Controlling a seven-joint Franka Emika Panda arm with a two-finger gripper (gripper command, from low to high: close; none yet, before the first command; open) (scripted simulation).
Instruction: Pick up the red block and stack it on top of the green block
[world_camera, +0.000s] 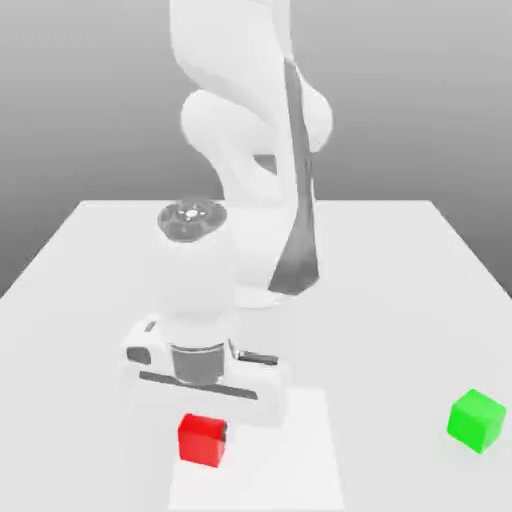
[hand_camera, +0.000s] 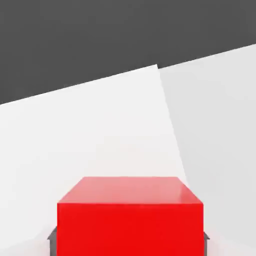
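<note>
Nearest me is the small, solid red cube (world_camera: 203, 441), by the paler rectangular patch (world_camera: 285, 480) on the wide white tabletop (world_camera: 400, 300). The two-finger gripper (hand_camera: 129, 242) has it: the fingers are closed in as far as the cube lets them, one dark pad (hand_camera: 206, 245) against each of two opposite sides. I can't tell from here whether the cube's underside is touching the table or just clear of it.

A bit farther back, well apart towards the exterior view's right, sits the bright green cube (world_camera: 476, 421), turned at an angle, with nothing on top. Behind everything rises the big white jointed arm (world_camera: 240, 130), bent over its work.

So I'd say the picking-up is in hand, at the grasp itself, and the stacking is still to do. Next it wants a straight lift, high enough to clear the green cube, then a carry across, a turn to match its faces, and a gentle lowering before letting go. Off-centre, the red one could tip.
</note>
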